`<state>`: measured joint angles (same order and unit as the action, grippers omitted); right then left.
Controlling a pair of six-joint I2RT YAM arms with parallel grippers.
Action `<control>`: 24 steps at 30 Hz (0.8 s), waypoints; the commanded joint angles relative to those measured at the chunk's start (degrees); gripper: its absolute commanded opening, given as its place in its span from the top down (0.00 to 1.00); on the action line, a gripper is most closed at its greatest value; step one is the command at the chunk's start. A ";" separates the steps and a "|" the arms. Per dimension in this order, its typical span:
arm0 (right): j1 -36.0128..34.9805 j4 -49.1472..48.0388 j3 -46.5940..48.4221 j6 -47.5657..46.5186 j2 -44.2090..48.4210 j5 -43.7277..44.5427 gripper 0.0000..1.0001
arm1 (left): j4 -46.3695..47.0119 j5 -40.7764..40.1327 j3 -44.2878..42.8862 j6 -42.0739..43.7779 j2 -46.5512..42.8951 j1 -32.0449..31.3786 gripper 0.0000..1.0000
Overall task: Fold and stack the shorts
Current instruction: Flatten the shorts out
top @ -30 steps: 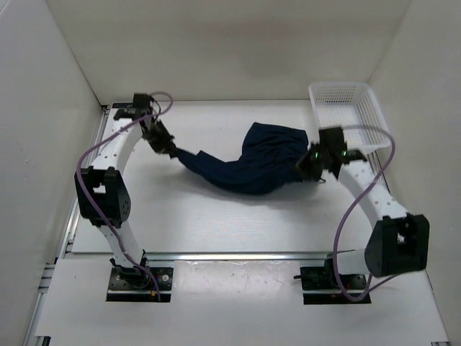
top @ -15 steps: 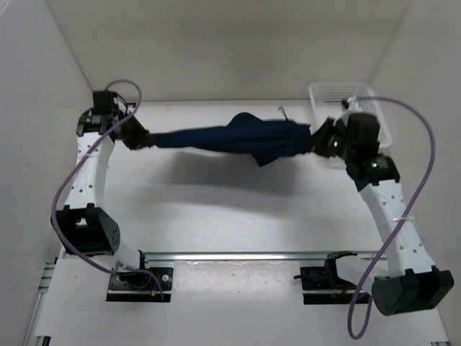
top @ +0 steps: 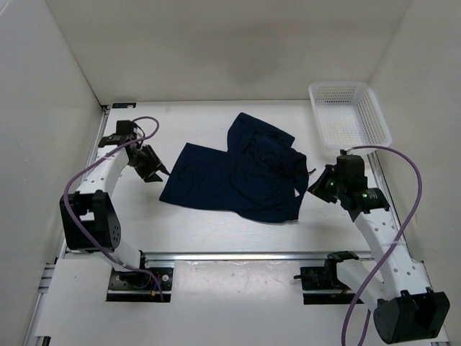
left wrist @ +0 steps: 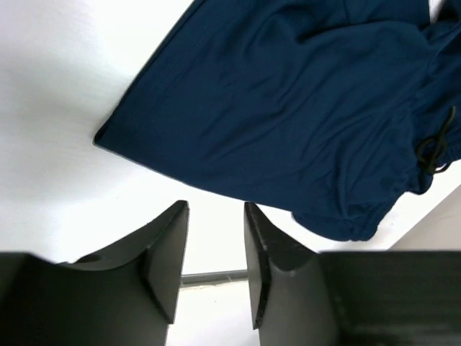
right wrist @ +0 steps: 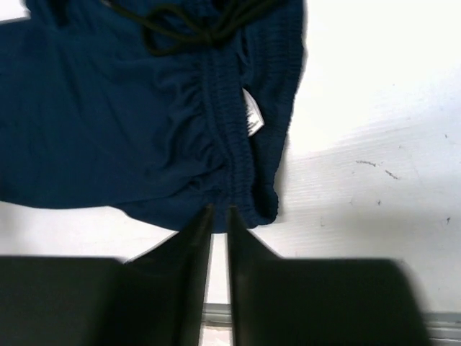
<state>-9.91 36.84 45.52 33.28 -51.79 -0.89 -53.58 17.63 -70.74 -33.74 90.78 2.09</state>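
White plastic basket (top: 349,112) at the far right corner of the counter (top: 202,231), rectangular, with lattice walls and a rounded rim. Dark navy shorts (top: 238,173) outside it, spread on the counter between the two arms, near its middle. Left end effector (top: 155,171) just beside the left leg's hem: stands spread, with a clear gap between its black fingers (left wrist: 162,252), grips nothing, hangs over bare white surface. Right end effector (top: 317,189) at the opposite side, by the waistband (right wrist: 223,137): barely parted, only a thin slit between the tapered fingers (right wrist: 191,267), tips right at the waistband's edge; cannot tell whether touching the cloth, though nothing looks pinched. Soft matte fabric, mostly flat with shallow folds; one leg rumpled and turned toward the far side. Elastic waistband tightly gathered into fine pleats, with a dark knotted drawstring (right wrist: 194,25) and a small white tag (right wrist: 252,115) sewn inside.
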 commanded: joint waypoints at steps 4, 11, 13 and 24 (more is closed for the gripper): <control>0.16 1.05 -7.27 6.88 2.83 -9.82 0.85 | 2.16 -2.69 9.64 0.08 -4.91 0.29 0.44; 0.16 -5.72 -17.47 16.37 3.73 -16.95 0.13 | 8.14 -1.02 14.40 -1.59 1.49 0.29 0.31; 0.16 -9.22 -18.70 17.69 2.14 -17.84 0.13 | 9.54 -1.54 14.40 -2.29 3.95 0.29 0.31; -1.51 -24.88 -19.68 21.57 -13.76 -12.74 0.43 | 11.57 -1.29 10.28 -2.91 11.52 0.29 0.90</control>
<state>-10.50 18.26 23.66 53.87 -62.74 -15.49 -44.47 16.75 -57.98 -36.77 101.41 2.28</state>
